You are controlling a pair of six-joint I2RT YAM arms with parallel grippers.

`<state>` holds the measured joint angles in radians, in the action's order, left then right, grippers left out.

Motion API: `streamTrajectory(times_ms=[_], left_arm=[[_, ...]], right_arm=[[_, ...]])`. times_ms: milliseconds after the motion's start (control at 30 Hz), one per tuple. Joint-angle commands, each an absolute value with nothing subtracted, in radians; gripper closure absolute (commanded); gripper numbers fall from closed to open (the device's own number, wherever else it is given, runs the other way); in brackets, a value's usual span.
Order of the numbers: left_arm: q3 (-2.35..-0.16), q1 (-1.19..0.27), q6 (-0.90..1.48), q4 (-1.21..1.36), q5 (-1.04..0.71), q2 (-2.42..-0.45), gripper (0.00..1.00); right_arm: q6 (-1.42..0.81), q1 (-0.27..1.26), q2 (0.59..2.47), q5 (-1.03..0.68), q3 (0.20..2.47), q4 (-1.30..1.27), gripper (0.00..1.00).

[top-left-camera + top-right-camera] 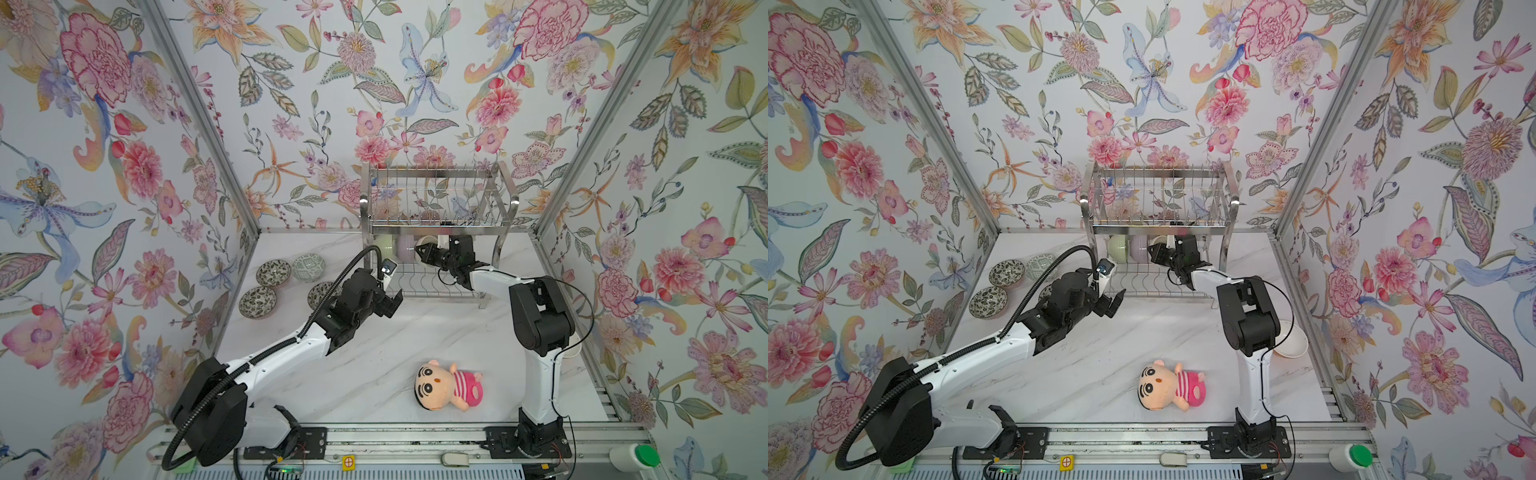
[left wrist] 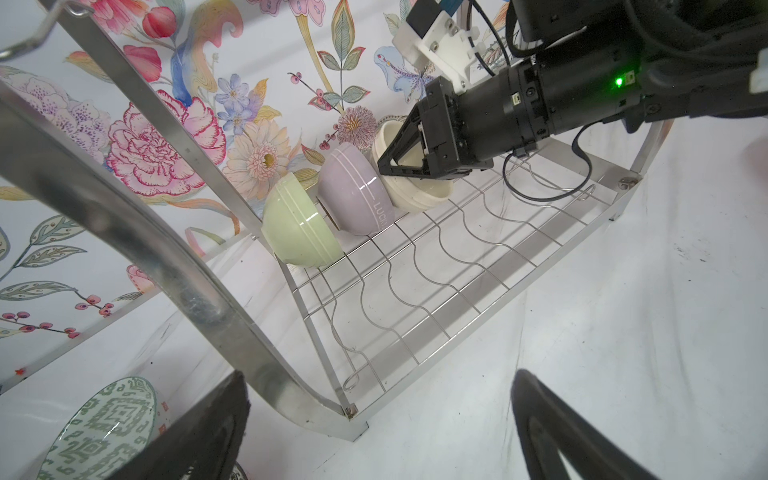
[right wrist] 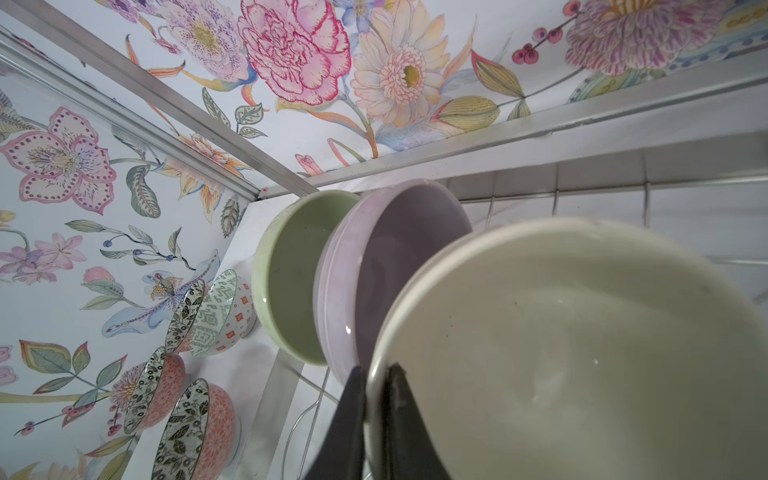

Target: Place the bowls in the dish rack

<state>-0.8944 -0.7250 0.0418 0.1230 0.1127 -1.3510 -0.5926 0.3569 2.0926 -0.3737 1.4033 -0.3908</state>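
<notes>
right claw (image 3: 374,415) pinching cream bowl (image 3: 582,353) rim | left claw (image 2: 380,382) spread | 1 patterned bowl (image 1: 319,292) half-hidden

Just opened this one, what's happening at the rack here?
The right arm's fingers are shut on the rim of the round cream ceramic bowl in the lower tier of the two-tier steel wire dish rack, beside a lavender bowl and a pale green bowl. The left arm's fingers hang open by the rack's front. Four patterned bowls sit on the white marble table.
</notes>
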Motion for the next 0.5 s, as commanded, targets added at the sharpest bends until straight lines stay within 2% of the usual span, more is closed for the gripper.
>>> streamTrajectory(times_ms=[0, 233, 467], left_arm=[[-0.897, -0.736, 0.041, 0.111, 0.130, -1.354, 0.01], [-0.917, -0.736, 0.044, 0.104, 0.121, -1.369, 0.01], [-0.936, -0.736, 0.042, 0.095, 0.119, -1.388, 0.01]], right_arm=[[-0.647, 0.338, 2.093, -0.413, 1.358, -0.488, 0.93], [-0.778, 0.304, 2.087, -0.469, 1.253, -0.764, 0.99], [-0.901, 0.281, 2.129, -0.483, 1.209, -1.019, 1.00]])
